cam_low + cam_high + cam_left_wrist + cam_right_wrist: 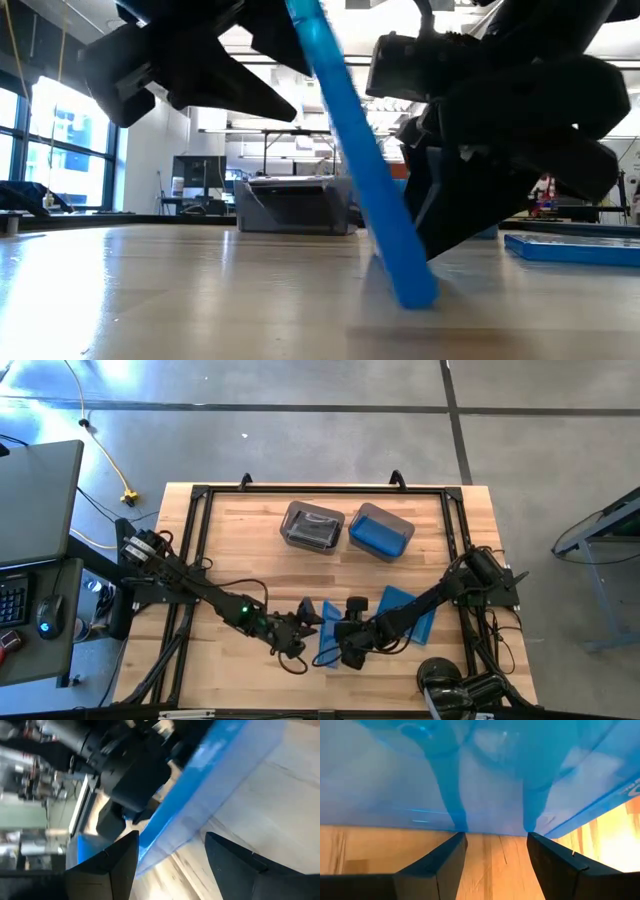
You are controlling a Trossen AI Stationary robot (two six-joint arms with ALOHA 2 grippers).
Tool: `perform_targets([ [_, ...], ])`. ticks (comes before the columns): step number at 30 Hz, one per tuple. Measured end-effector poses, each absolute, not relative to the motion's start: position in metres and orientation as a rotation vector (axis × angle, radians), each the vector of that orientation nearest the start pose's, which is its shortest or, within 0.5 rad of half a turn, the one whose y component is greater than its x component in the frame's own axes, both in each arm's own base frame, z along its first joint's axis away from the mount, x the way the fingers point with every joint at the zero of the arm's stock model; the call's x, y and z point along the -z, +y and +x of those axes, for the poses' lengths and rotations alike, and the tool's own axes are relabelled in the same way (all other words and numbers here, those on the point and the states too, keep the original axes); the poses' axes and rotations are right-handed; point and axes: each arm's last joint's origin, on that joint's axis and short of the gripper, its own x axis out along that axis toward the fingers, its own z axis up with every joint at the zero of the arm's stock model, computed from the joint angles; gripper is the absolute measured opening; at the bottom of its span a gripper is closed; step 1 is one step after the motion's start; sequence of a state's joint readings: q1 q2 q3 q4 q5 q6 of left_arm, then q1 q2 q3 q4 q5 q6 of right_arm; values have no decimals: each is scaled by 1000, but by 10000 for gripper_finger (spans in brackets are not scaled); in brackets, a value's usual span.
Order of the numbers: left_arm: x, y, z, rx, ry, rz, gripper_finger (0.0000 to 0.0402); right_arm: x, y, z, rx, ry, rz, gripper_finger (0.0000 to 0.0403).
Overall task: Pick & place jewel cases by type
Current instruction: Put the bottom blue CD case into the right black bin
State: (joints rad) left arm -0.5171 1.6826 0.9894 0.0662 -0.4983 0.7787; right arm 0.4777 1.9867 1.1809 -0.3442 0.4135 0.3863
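Observation:
A blue jewel case stands steeply tilted at the table's near middle. Its lower edge is on the wood and its top leans toward the table's left. My left gripper is open on its left side, with both fingers on that side of the case. My right gripper is open on its right side, low by the table. A second blue case lies flat under the right arm. My left gripper comes level from the table's left at the case's upper part. One finger sits right beside the case's edge, and I cannot tell whether it touches. My right gripper comes slanting down from the table's right. Both open fingertips meet the case's right-hand face just above its lower edge, which rests on the table. The glossy face mirrors the fingers.
Two translucent bins stand at the far middle: the left one holds dark cases, the right one holds blue. A black frame rail runs along the table's edges. Bare wood lies between the bins and the grippers.

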Motion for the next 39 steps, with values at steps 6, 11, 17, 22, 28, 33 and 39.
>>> perform_targets([
  [6,-200,-163,312,303,506,1191,220,-135,163,339,98,1004,-173,211],
  [11,-196,-163,312,322,520,1194,220,-137,162,341,111,987,-170,211],
  [17,-199,-163,313,300,500,1183,220,-137,163,340,108,986,-174,211],
  [22,-199,-164,313,310,496,1180,204,-137,162,341,124,978,-200,211],
  [28,-198,-168,312,448,450,1136,131,-138,161,341,139,966,-255,211],
  [33,-198,-167,312,438,454,1139,69,-138,160,341,155,956,-287,211],
  [39,-198,-167,312,434,455,1140,27,-141,159,340,164,950,-335,211],
])
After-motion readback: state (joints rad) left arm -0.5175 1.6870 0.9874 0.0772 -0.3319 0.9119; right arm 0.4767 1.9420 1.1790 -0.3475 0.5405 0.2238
